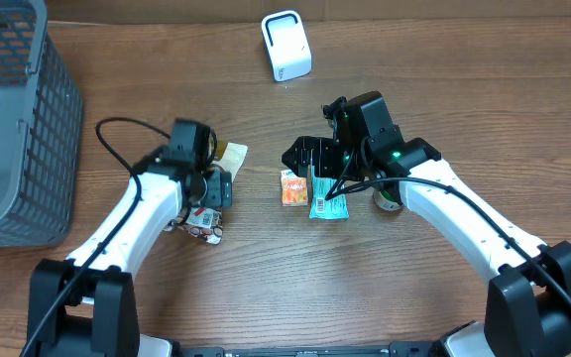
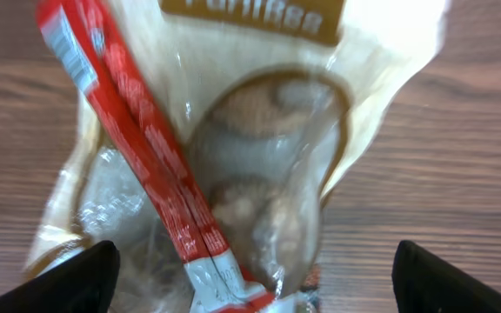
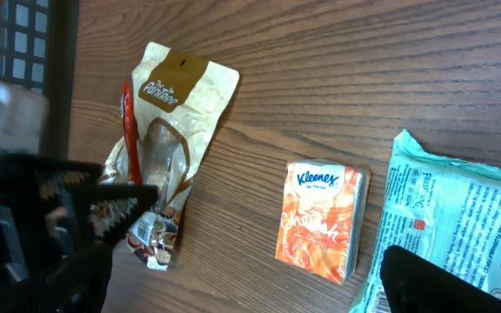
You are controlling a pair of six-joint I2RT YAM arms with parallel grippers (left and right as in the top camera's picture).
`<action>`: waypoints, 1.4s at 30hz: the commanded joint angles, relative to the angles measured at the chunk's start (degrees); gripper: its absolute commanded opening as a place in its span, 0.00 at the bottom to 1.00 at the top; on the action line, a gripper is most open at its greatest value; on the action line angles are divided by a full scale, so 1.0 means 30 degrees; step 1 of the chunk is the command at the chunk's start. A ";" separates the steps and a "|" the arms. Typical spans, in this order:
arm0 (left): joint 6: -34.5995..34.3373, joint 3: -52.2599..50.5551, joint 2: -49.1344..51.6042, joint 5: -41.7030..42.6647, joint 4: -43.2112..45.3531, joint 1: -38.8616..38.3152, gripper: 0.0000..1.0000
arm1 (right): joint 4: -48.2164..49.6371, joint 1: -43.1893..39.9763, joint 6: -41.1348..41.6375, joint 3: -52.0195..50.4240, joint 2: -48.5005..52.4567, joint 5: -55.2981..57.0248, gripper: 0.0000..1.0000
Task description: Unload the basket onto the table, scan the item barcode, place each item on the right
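- My left gripper (image 2: 263, 278) has its fingers spread wide and holds nothing. The snack pouch (image 2: 259, 165) lies flat on the table right under it, between the two tips.
- I judge the step to be letting go of the pouch and moving away. I'd rise squarely with the fingers open, keeping clear of the red stick packet (image 2: 146, 165) lying against it.
- The crinkly film may slip, so I'd lift slowly.
- I can see a barcode. The scanner (image 1: 285, 45) stands well apart, at the far side.
- My right gripper (image 3: 259, 283) is also spread and empty, near the tissue pack (image 3: 320, 222).
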 commanded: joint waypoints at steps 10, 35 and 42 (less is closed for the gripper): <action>0.0444 0.8349 -0.0291 -0.0255 -0.4685 -0.0087 1.00 | 0.0102 -0.0073 -0.0138 0.0415 -0.0350 0.0124 1.00; 0.0430 0.9173 -0.0240 -0.0240 -0.4240 -0.0095 1.00 | 0.0095 -0.0073 -0.0138 0.0415 -0.0350 0.0124 1.00; 0.0430 0.9173 -0.0240 -0.0240 -0.4240 -0.0095 1.00 | 0.0102 -0.0073 -0.0138 0.0415 -0.0350 0.0124 1.00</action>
